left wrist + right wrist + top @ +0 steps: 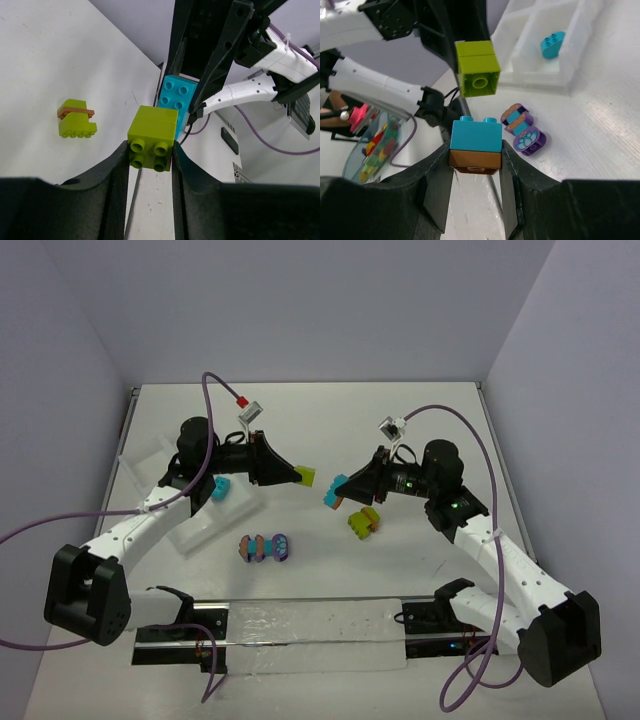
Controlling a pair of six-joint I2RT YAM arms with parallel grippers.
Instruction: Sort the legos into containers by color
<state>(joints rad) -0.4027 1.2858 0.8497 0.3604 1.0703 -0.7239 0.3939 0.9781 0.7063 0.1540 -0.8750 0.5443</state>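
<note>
My left gripper [296, 476] is shut on two stacked lime green bricks [304, 476], held in the air; in the left wrist view the bricks sit between my fingertips. My right gripper [338, 494] is shut on a turquoise brick stacked on an orange-brown one [476, 145], held a short gap to the right of the lime bricks [477, 75]. A lime and orange-brown cluster [363, 523] lies on the table below the right gripper. A purple and turquoise cluster [265, 547] lies nearer the front. The white tray [168, 502] at the left holds one turquoise brick [219, 488].
The left arm reaches over the tray's near end. A metal rail with a white strip [300, 625] runs along the table's front edge. Walls stand at the back and both sides.
</note>
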